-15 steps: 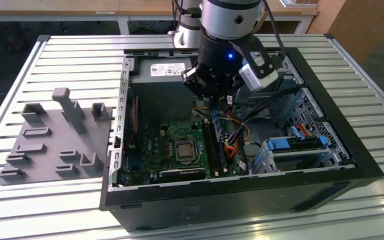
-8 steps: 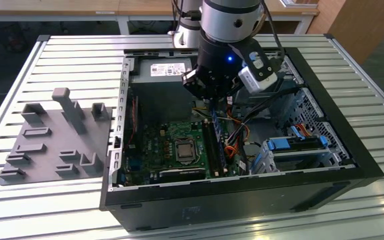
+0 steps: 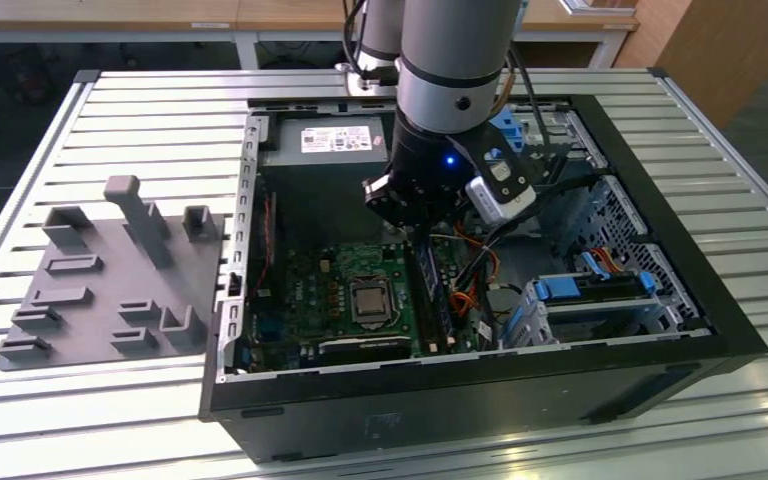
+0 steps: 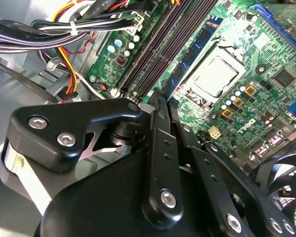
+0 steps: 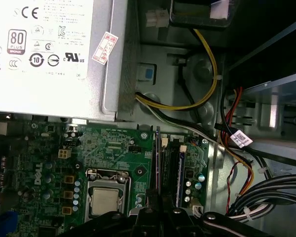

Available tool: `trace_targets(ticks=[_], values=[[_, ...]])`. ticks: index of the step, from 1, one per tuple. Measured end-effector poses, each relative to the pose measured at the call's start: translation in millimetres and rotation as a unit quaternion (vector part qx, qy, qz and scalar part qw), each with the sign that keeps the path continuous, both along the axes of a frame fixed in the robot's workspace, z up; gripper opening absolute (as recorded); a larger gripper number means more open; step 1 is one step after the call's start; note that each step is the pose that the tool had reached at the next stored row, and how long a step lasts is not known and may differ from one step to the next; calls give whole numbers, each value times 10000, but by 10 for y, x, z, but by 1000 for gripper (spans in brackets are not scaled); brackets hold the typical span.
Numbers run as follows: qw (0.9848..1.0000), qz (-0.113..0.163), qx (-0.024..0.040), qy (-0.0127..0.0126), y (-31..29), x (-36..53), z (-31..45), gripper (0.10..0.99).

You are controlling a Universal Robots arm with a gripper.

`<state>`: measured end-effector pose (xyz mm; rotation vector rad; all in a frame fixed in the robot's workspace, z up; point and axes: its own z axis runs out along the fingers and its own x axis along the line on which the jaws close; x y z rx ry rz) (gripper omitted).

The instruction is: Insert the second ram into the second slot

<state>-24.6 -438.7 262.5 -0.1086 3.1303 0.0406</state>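
Reaching into computer case point(image 3: 491, 372), exterior view: claw point(image 3: 418, 232) meets second ram point(image 3: 428, 290), upright at exterior view's right of processor socket point(image 3: 368, 298). Second wrist view: claw point(image 4: 164, 101) nearly closed, pinching second ram's point(image 4: 200, 47) end. First wrist view: second ram point(image 5: 158, 158) edge-on beside processor socket point(image 5: 104, 200).

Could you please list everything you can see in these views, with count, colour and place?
table: one, silver slats, under everything
computer case: one, black, open, on the table
fixture plate: one, grey, beside the case on the exterior view's left
motherboard: one, green, inside the case
power supply: one, grey, white label, beside the motherboard
processor socket: one, silver, on the motherboard
ram strip: one clearly seen, blue-green, standing beside the socket
drive brackets: at least two, bright blue, case's exterior-view right
cables: several, black, yellow, orange, inside the case
arm: one, grey, above the case
gripper: one, black, by the ram strip
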Motion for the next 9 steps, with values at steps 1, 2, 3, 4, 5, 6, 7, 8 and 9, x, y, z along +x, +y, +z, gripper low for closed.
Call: trace_targets(ticks=[1,2,3,4,5,6,7,8,9], values=[[10000,0,1,0,0,0,1,137],[10000,0,1,0,0,0,3,137],[10000,0,0,0,0,0,5,137],[10000,0,0,0,0,0,6,137],[10000,0,0,0,0,0,8,137],[10000,0,0,0,0,0,10,137],[10000,0,0,0,0,0,12,137],[10000,0,0,0,0,0,12,137],[10000,0,0,0,0,0,13,137]])
